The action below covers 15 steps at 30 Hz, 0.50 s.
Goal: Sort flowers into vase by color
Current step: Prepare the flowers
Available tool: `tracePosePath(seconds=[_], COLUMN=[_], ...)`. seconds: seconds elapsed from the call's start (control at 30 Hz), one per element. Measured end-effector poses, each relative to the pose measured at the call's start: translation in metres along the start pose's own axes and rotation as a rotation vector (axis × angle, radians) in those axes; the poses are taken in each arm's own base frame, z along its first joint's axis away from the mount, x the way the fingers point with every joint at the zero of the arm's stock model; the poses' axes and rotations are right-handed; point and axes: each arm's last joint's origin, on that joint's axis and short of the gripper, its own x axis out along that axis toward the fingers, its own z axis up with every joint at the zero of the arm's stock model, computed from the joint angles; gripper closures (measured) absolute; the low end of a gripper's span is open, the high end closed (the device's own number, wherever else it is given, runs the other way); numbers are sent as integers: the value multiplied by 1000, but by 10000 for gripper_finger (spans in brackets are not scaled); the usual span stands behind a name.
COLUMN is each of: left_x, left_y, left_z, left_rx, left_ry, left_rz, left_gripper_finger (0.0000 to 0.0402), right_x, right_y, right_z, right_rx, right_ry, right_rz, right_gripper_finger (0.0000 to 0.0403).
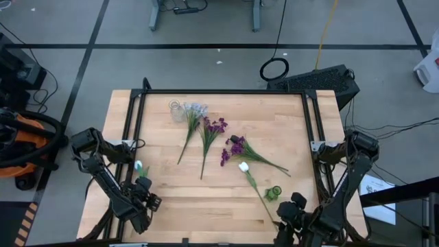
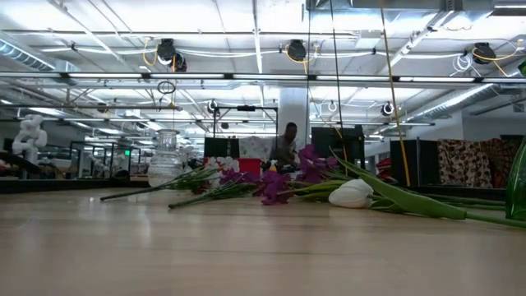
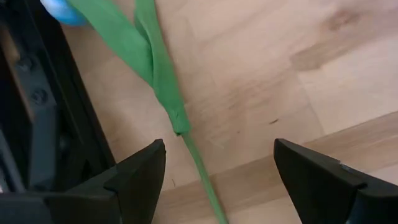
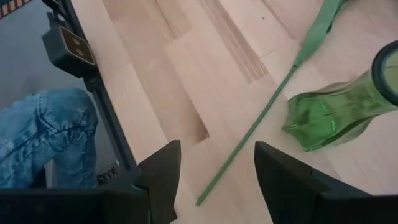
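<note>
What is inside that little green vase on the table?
Nothing that shows: the green vase stands apart from the white flower's stem beside it. From above, its opening looks dark, so the bottom stays unseen.

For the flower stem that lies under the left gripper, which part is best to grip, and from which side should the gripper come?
Probably the bare thin stalk just below where the leaves end, taken from straight above. The stem lies flat on the table and passes between the open fingers of the left gripper, so lowering and closing should catch it.

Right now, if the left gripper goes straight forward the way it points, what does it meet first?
Probably the green stem lying on the table, between the open fingers of the left gripper. How far it still is, is unclear.
</note>
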Motion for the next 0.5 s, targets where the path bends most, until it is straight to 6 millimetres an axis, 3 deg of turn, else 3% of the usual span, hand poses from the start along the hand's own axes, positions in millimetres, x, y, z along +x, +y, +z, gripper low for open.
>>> tracePosePath(seconds=[0.5], left_x=[13], left_y=[0], left_z=[-1], left_rx=[-1], left_ry=[-16], left_rz=[-81], left_gripper_finger=[222], right_x=[10], right_y=[3], right_z=[-2], right_rx=[33], right_ry=[14], right_rz=[-17], right_gripper_finger=[207])
